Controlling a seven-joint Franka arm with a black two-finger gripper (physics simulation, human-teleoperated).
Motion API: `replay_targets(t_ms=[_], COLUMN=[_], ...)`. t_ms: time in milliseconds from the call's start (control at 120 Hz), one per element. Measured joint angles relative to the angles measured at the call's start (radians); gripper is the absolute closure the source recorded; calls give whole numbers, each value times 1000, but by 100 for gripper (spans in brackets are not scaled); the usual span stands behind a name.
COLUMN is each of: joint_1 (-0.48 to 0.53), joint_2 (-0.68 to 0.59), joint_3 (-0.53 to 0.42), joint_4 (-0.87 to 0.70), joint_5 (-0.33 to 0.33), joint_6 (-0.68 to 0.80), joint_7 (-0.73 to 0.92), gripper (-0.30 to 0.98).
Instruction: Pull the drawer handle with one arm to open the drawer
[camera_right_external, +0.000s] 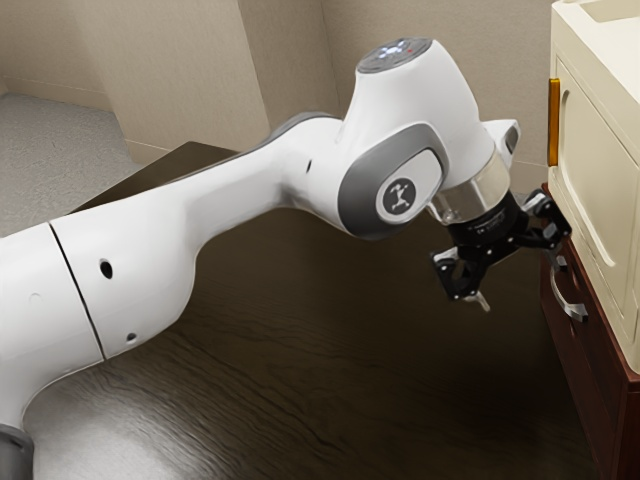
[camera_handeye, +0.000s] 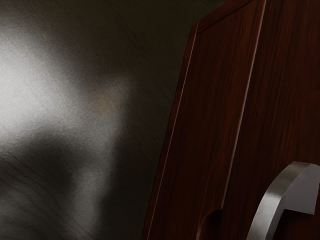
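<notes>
One curved metal handle (camera_right_external: 573, 309), on the dark wooden drawer front (camera_right_external: 592, 372) below the cream cabinet (camera_right_external: 603, 190); probably stiff, smooth, slightly slippery; best taken mid-bow. Drawer likely weighty, sliding. One black pincer (camera_right_external: 518, 281), spread wide, near the handle.

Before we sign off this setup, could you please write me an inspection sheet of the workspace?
Surface: table with dark wood grain, light glare across part of it.
Job's things: curved metal handle on the dark red drawer front; whether the drawer is fully shut cannot be told.
Clutter: nothing seen.
Tool: the tool is open, one finger close to the handle; contact cannot be told.
Cables: nothing seen.
Surroundings: cream cabinet above the drawer front, with an amber strip at its edge; beige walls; grey floor.
</notes>
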Motion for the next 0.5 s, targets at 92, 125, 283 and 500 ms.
replay_targets(t_ms=[92,125,283,500], joint_1=[1,1,-11,-12], joint_2=[-1,-1,-14,-16], joint_3=[0,0,0,0], joint_4=[-13,-15,-53,-66], joint_5=[-6,-7,-13,-29], joint_6=[16,20,43,68], joint_7=[7,10,20,32], gripper=[0,0,0,8])
